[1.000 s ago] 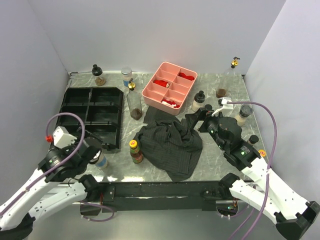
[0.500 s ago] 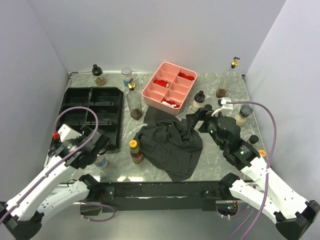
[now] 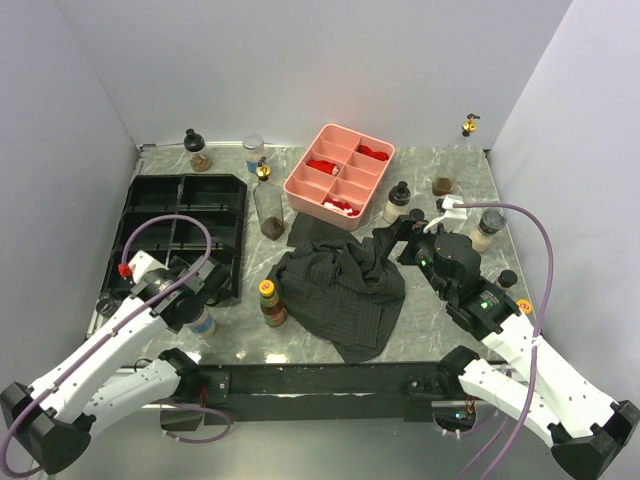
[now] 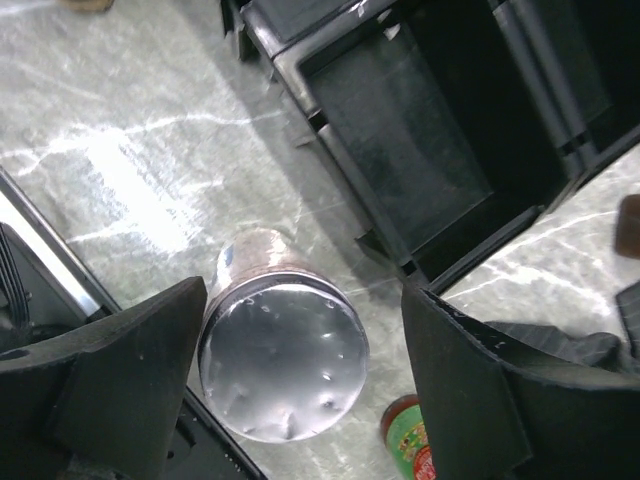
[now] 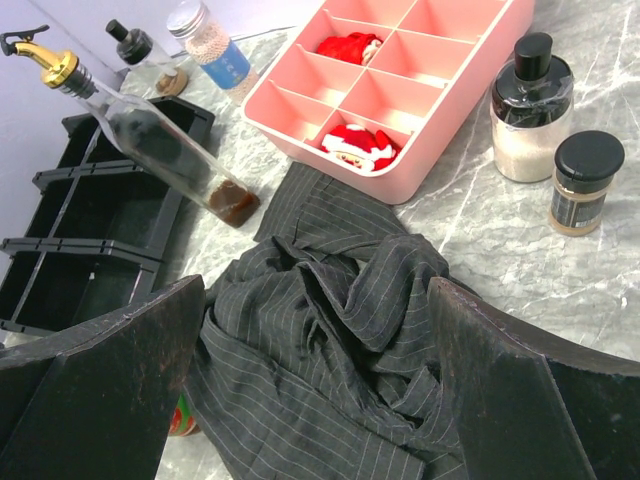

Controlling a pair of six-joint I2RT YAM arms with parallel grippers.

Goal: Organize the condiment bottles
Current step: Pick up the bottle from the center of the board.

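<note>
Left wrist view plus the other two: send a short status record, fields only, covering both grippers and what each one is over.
left gripper: open, straddling the silver-lidded clear jar; contact unclear
jar position: upright on the grey marble table, just outside the black divided plastic tray
nearest other bottle: green-labelled bottle, beside the jar
right gripper: open, holding nothing, above the crumpled dark striped cloth

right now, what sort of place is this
Likely a robot test cell, not a kitchen: plain pale walls box in a grey marble-look tabletop, with two white arms bolted along its near edge.
</note>
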